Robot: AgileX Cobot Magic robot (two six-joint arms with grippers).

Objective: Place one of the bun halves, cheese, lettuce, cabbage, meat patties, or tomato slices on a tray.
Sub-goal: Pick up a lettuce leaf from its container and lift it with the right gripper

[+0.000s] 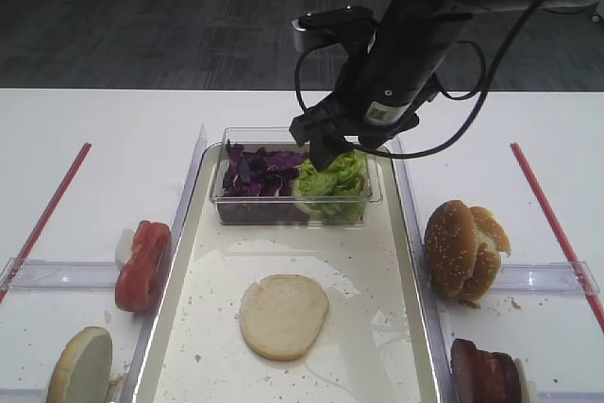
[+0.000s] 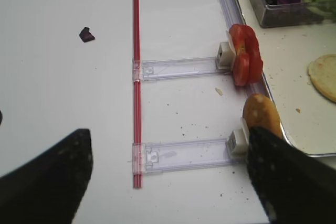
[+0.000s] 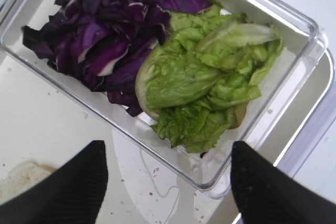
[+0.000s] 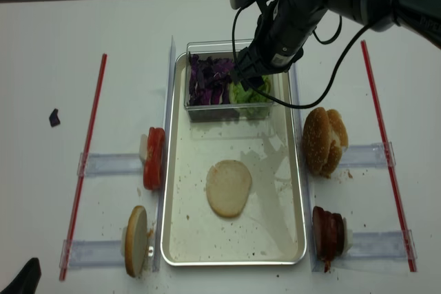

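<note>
Black arm blocks part of the clear plastic box (image 1: pixel 236 209) from above, so we can't see its far corner. Inside it sit the purple cabbage (image 3: pixel 105 30) and the lettuce (image 3: pixel 202 80), side by side and touching. That box stands at the far end of the tray (image 1: pixel 184 261), where one pale bun half (image 1: pixel 283 316) lies flat. Right gripper (image 3: pixel 168 174) hangs over the lettuce, fingers apart, holding nothing. Left gripper (image 2: pixel 168 177) is spread too. Tomato slices (image 1: pixel 142 264) stand left of the tray on the surface (image 1: pixel 104 129).

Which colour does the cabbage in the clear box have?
Dark purple cabbage with pale streaks, clearest in the right wrist view.
</note>
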